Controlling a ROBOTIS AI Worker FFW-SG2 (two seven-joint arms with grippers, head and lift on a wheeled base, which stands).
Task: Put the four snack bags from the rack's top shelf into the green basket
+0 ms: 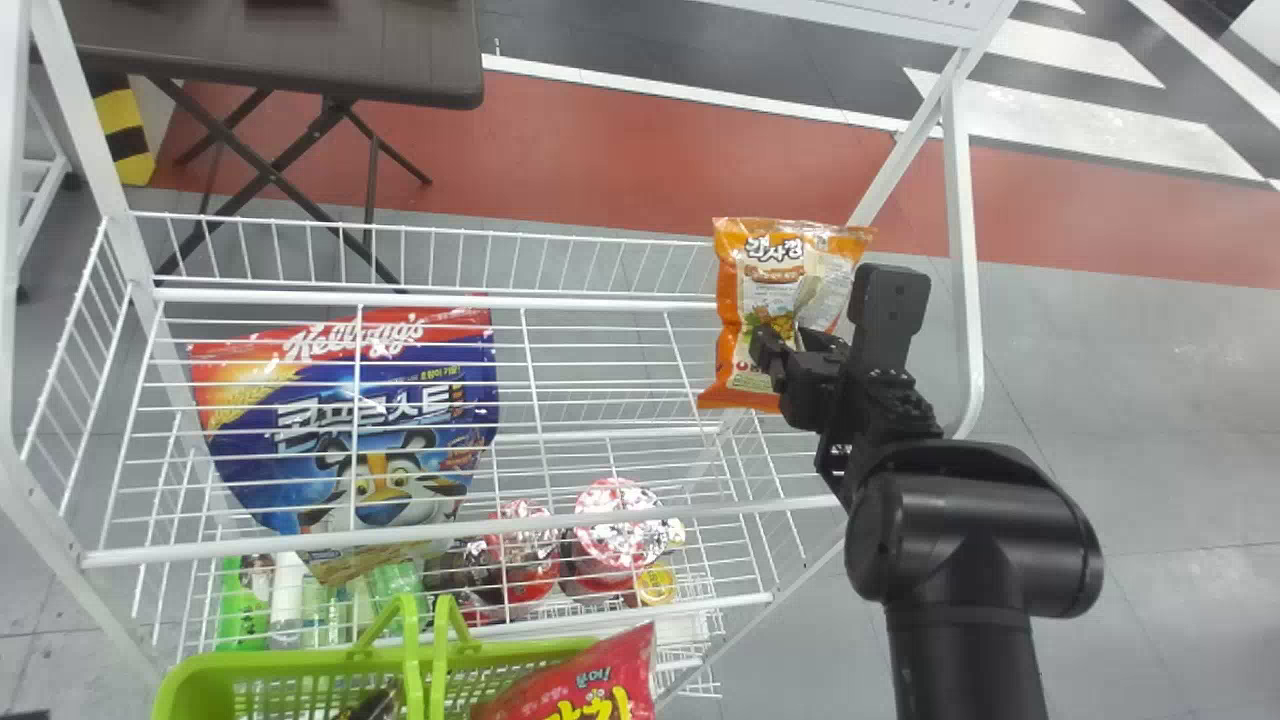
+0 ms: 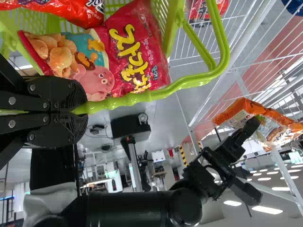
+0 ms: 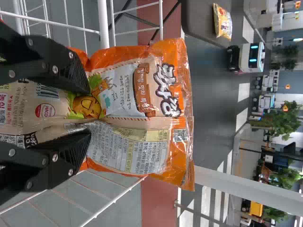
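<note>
Two right fingers [image 1: 768, 352] gape at orange bag [image 1: 733, 300] by shelf edge [image 1: 600, 303]; left fingers [image 2: 54, 97] clench basket rim [image 2: 163, 93].

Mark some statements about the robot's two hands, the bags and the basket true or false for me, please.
1. The left hand is closed on the green basket. True.
2. The right hand's fingers are pressed together. False: they are apart, with the orange bag showing between them.
3. There is no bag in the basket. False: a red bag is in it.
4. The blue cereal bag is left of the orange bag. True.
</note>
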